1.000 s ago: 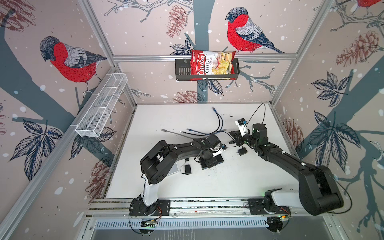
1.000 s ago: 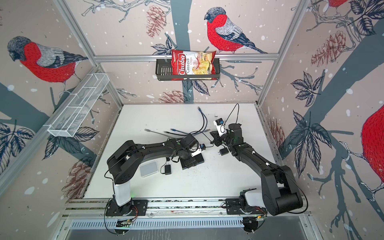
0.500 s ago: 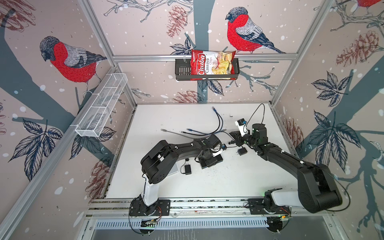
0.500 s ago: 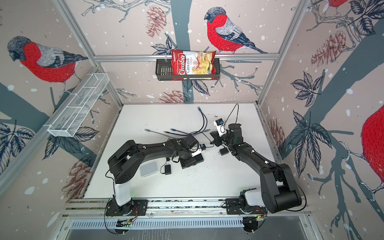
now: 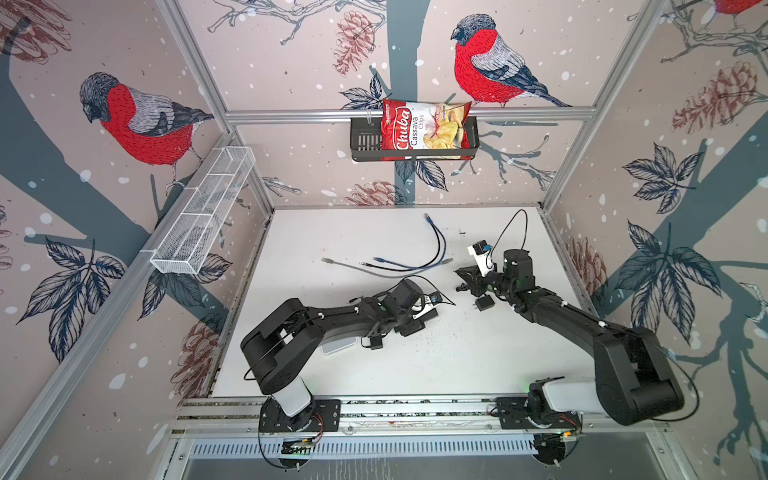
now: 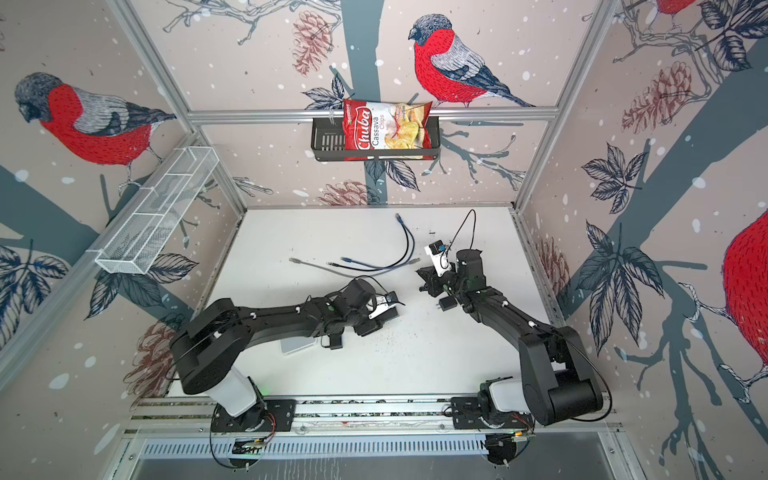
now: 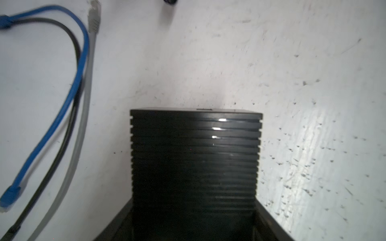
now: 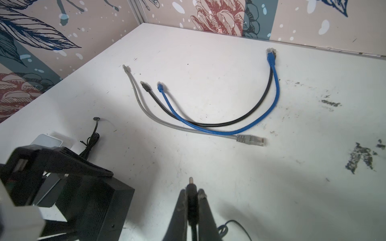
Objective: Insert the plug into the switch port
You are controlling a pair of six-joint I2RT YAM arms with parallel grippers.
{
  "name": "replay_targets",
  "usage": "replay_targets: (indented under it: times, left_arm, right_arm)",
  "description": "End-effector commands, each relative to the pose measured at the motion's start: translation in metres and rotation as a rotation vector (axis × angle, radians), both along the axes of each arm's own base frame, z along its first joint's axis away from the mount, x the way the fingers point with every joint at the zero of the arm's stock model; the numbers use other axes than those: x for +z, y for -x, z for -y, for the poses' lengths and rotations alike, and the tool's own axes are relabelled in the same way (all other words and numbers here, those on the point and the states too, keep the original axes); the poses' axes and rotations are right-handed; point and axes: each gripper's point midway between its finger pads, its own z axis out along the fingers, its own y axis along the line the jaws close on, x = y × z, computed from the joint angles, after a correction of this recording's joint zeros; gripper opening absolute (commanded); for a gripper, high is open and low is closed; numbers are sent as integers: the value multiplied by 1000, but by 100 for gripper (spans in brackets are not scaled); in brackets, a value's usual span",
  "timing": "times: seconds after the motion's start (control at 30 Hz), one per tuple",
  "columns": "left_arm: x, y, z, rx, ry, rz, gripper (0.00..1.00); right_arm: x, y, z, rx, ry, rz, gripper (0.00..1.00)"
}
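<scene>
In both top views the left gripper clamps the black switch mid-table. The right gripper sits apart from it, with bare table between and a black adapter beside it. Left wrist: the switch fills the jaws, and cables lie alongside. Right wrist: that gripper is closed on the plug, with the switch near but not touching.

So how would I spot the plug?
Find the right arm on the white table and follow it to its fingers. The plug is the short black round pin pinched between them, unlike the blue cable, black cable and grey cable lying loose.
</scene>
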Motion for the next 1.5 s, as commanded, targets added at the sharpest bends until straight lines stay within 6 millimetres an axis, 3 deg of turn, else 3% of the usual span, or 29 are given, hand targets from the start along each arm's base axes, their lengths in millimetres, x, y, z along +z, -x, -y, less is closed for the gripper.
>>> replay_targets:
  times: [0.0,0.23,0.57,0.77,0.9,1.47]
  left_arm:
    - [40,-9,19,-65,149,166,23]
    - [53,-1,14,-148,214,292,23]
    - [67,-4,-2,-187,299,372,20]
    - [69,-4,-7,-214,303,404,20]
    - [69,-4,-8,-229,301,423,20]
    - [68,-9,-15,-222,278,468,19]
  right_arm:
    - [8,6,-8,44,-33,15,2]
    - [11,22,-24,113,-32,23,2]
    - [8,56,-40,214,-39,38,2]
    - [27,79,-50,296,-72,103,2]
    - [25,94,-60,368,-65,105,2]
    - [18,108,-68,428,-46,99,1]
